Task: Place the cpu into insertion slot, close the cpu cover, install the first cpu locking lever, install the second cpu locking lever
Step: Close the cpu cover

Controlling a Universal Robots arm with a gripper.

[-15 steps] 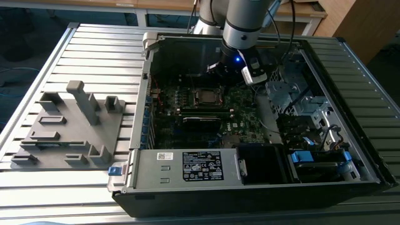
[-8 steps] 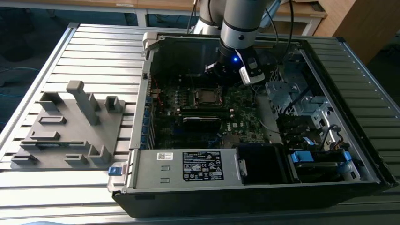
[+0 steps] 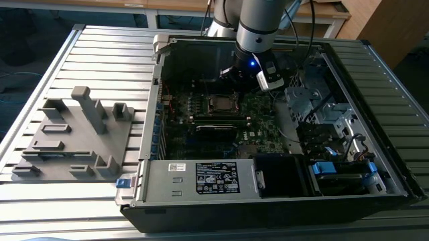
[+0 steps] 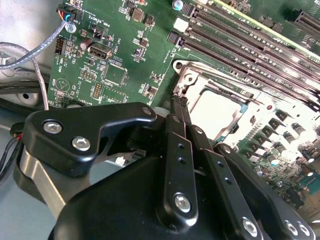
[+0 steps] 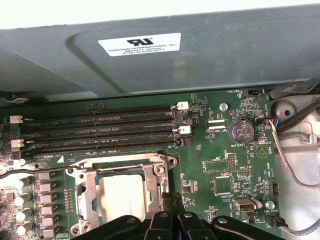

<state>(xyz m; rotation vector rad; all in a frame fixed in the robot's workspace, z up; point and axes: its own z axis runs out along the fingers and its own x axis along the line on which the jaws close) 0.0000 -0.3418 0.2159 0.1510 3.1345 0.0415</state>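
Observation:
The cpu (image 5: pixel 122 196) lies flat in the insertion slot (image 5: pixel 167 161) on the green board, its silver-grey top showing through the window of the cpu cover (image 5: pixel 90 192), which lies down over it. In the second wrist view the cpu (image 4: pixel 215 112) sits just beyond my black fingers. My gripper (image 5: pixel 171 198) is shut with nothing visibly between the fingers, and its tips (image 4: pixel 176 103) are at the socket's edge beside one corner. A thin metal lever rod (image 5: pixel 30 173) runs out from the socket's side. In the exterior view the gripper (image 3: pixel 240 80) hangs inside the case just behind the socket (image 3: pixel 220 103).
Long black memory slots (image 5: pixel 100 132) lie beside the socket, with a coin battery (image 5: pixel 241 131) and loose cables (image 5: pixel 295 165) near the board's edge. The labelled power supply box (image 3: pixel 201 178), a drive cage (image 3: pixel 322 110) and the case walls hem the board in. A grey fixture plate (image 3: pixel 74 135) sits outside.

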